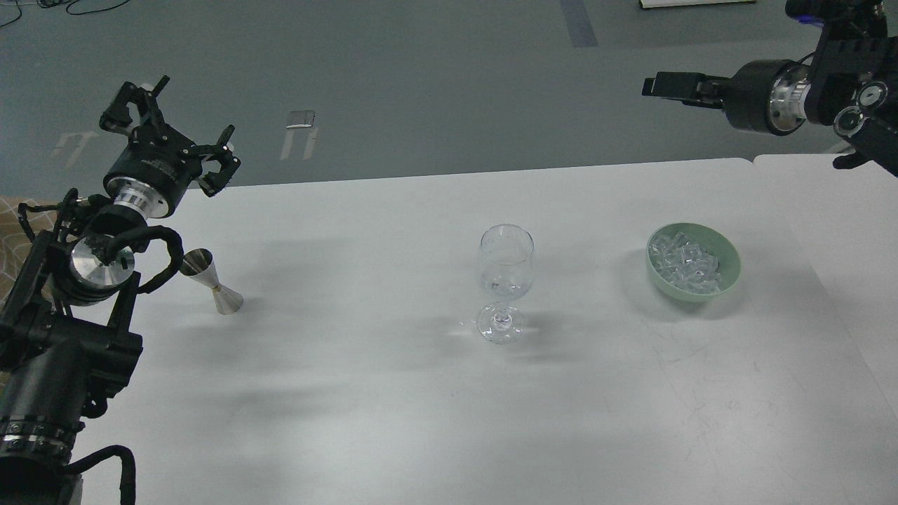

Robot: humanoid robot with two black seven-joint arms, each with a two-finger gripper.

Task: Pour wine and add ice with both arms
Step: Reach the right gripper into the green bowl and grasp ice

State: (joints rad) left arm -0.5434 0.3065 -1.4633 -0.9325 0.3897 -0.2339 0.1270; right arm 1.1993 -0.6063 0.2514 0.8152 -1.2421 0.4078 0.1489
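A clear wine glass (pixel 505 280) stands upright at the middle of the white table (pixel 393 421); what is in its bowl is hard to tell. The ice (pixel 684 263) is a heap of clear lumps in a pale green bowl (pixel 731 272) to the right of the glass. A silver jigger (pixel 210 282) stands at the left. My left gripper (pixel 175 130) hovers above the table's far left corner, behind the jigger, with its fingers spread and empty. My right gripper (pixel 663 85) is high beyond the far right edge, pointing left and seen edge-on, with nothing visible in it.
A second white table (pixel 835 224) adjoins on the right. Grey floor lies beyond the far edge. My left arm's black links and cables (pixel 77 330) stand along the table's left edge, close to the jigger.
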